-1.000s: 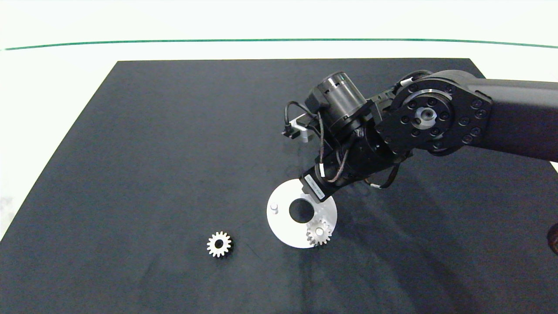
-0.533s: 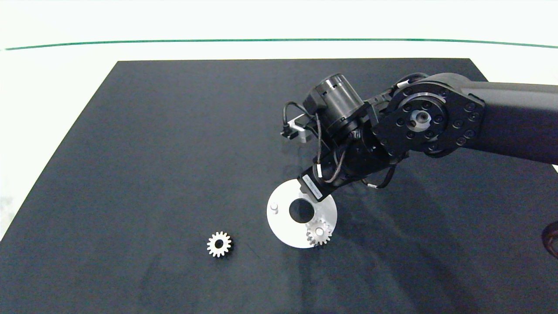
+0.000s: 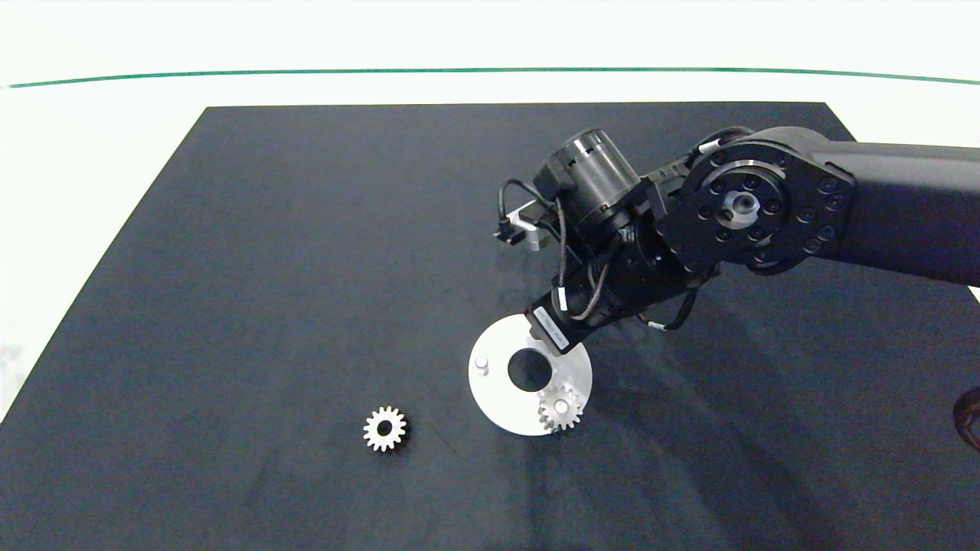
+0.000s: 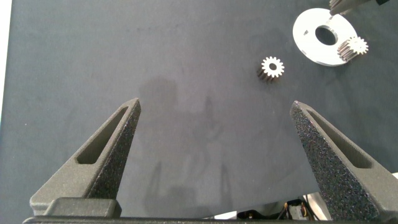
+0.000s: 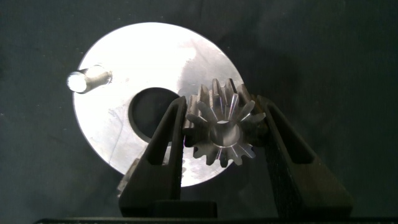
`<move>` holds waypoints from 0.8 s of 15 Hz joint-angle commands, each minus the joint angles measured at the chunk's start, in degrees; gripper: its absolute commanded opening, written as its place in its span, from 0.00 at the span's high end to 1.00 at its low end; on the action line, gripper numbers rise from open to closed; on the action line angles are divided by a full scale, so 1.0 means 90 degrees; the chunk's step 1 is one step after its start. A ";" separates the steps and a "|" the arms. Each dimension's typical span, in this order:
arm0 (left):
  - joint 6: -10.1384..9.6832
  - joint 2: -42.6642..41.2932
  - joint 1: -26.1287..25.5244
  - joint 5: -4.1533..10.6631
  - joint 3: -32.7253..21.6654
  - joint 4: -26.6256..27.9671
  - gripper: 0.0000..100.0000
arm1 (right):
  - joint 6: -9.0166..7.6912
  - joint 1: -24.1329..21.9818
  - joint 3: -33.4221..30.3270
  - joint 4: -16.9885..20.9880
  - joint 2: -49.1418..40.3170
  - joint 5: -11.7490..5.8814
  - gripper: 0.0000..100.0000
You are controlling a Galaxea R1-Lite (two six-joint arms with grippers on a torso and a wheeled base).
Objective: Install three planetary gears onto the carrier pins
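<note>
My right gripper (image 5: 221, 107) is shut on a small silvery planetary gear (image 5: 224, 134), held over the rim of the white carrier disc (image 5: 143, 62). One bare carrier pin (image 5: 87, 79) stands on the disc's left side. In the head view the right arm (image 3: 612, 252) covers the gripper and the held gear. A second gear (image 3: 560, 408) sits on a pin at the disc's (image 3: 498, 398) front right. The bare pin (image 3: 481, 364) stands at its left. A third gear (image 3: 384, 428) lies loose on the mat, left of the disc. My left gripper (image 4: 215, 104) hovers open, away from them.
A black mat (image 3: 306, 229) covers the white table (image 3: 76, 153), with a green line (image 3: 230, 74) at the back. A dark object (image 3: 968, 417) shows at the right edge.
The right arm has shifted only slightly over the disc. The gears and the disc have not moved.
</note>
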 commanded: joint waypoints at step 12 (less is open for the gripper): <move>-0.0001 0.0000 -0.0005 -0.0001 -0.0049 0.0008 0.00 | 0.0000 -0.0015 0.0012 0.0001 -0.0042 -0.0015 0.84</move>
